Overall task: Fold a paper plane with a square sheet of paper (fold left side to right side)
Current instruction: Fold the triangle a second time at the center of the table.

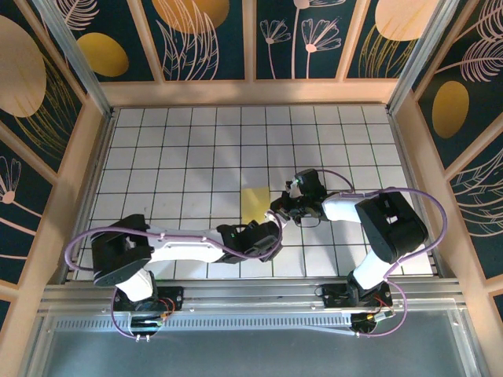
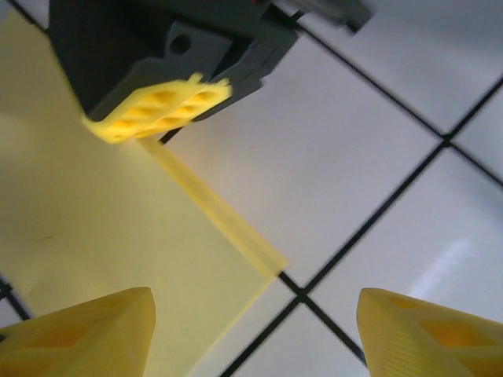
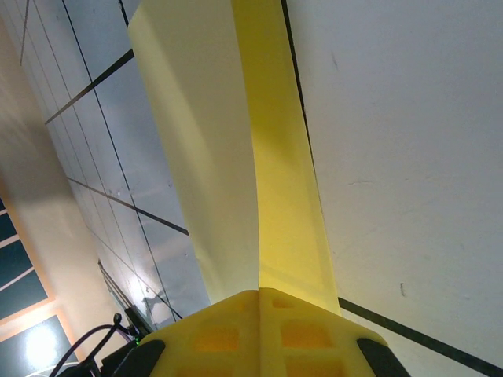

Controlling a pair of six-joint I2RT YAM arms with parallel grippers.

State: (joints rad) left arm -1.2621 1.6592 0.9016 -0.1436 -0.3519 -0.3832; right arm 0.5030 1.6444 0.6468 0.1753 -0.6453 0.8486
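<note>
The left claw (image 2: 255, 318) is standing wide apart just over the square sheet of paper (image 2: 94, 212) and is holding nothing. The right claw (image 2: 157, 110) is squeezed together, with its tip touching the paper's folded edge. The paper is lying flat in the middle of the table (image 1: 173, 157), and its long side is running away from the arms.

No legible text, labels, brands or numbers (wall panels (image 1: 196, 39) bear leaf-and-oval pattern, no lettering).
</note>
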